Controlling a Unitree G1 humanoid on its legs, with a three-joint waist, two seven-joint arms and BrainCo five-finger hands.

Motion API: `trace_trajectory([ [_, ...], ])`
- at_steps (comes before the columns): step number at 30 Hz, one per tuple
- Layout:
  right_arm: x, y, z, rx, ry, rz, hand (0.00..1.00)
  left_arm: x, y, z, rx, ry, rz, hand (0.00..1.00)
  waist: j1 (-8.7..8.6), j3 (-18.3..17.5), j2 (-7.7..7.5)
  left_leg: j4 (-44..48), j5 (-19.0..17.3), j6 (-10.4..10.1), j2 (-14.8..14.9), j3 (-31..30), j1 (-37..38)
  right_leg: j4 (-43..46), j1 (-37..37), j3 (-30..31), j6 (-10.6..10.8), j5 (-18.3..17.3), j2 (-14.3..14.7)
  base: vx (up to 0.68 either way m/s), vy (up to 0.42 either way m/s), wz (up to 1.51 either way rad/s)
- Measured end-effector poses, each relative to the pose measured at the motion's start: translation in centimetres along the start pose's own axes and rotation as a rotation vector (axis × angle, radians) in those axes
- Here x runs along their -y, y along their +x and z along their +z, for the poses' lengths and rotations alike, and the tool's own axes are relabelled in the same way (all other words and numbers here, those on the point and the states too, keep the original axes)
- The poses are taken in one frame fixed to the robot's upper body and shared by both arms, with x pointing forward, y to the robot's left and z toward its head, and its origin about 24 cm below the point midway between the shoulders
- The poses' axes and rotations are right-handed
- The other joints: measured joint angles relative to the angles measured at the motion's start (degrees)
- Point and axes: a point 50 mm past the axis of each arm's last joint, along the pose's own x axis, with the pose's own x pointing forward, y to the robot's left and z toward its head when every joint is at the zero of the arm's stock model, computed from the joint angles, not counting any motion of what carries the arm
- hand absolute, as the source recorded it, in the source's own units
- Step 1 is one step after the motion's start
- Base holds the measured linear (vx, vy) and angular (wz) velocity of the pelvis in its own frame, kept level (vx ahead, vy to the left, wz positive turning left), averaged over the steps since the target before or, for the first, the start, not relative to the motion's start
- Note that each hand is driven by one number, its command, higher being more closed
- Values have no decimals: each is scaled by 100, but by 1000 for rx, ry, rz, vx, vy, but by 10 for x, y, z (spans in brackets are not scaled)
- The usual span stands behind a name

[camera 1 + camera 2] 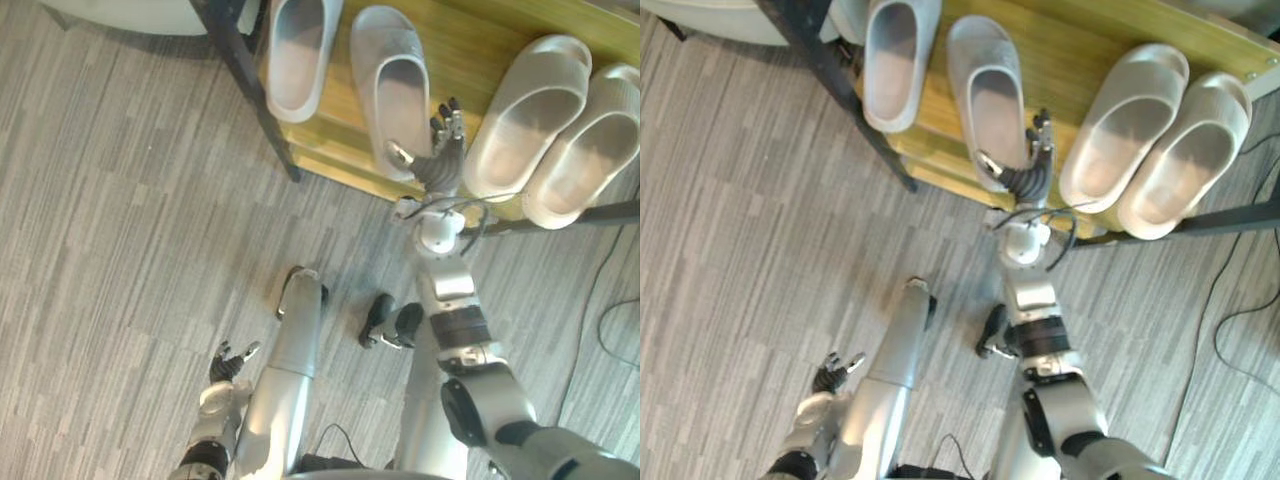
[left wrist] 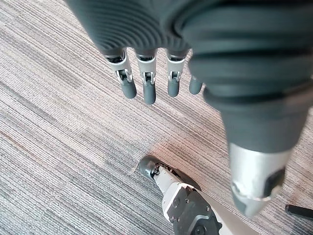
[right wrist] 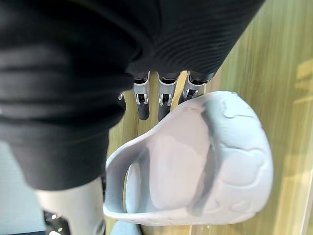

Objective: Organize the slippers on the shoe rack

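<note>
Floor: the grey striped carpet [image 1: 120, 200] carries the rack
Shoe rack: the shoe rack [image 1: 470, 40] is a wooden shelf in a black frame, and all four slippers sit on it
Cream pair: the cream pair [image 1: 530, 110] lies at the right end, side by side and touching, so you can likely treat it as sorted
Left grey slipper: the left grey slipper [image 1: 298, 55] lies at the left end by the frame's leg, with a gap to its mate
Second grey slipper: the second grey slipper [image 1: 392, 80] is your working piece, on the shelf between its mate and the cream pair
Right hand: your right hand [image 1: 440, 155] is at that slipper's heel, thumb and fingers [image 3: 164, 105] spread wide open, not pinching the side wall; holding the heel should let you swing the toe
Left hand: your left hand [image 1: 228, 362] hangs low over the carpet, fingers loose and holding nothing, clear of the work
Next: probably slide it leftward to close the gap
</note>
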Motion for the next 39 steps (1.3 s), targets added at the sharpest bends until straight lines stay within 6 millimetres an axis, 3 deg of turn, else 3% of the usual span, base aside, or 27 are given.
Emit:
trace_trajectory([
  [15, -27, 24, 20, -26, 203, 33, 0, 4, 2, 3, 0, -25, 0, 0, 221, 22, 40, 10, 7, -6, -101, -123, -89, 10, 0, -116, 34, -29, -84, -5, 8, 4],
  [29, -9, 44, 22, -45, 196, -38, 0, 9, 3, 5, 5, -43, -8, 0, 317, 89, 164, 5, 17, -11, -111, -174, -11, 13, 100, -181, 12, -35, -107, -3, 2, 0],
  [34, 0, 35, 16, -30, 111, -21, 0, 10, 3, 5, 1, -53, -7, 0, 265, 97, 178, -68, 24, -26, -72, -145, 254, -100, 367, -174, -1, -25, -74, -5, 7, -2],
  [39, 13, 1, 0, 4, -32, 17, 0, 6, 0, -3, -19, -54, 1, 0, 83, 89, 163, -625, 88, 106, 30, 52, 1100, -622, 1140, -103, 37, 88, -43, 24, 5, -7],
])
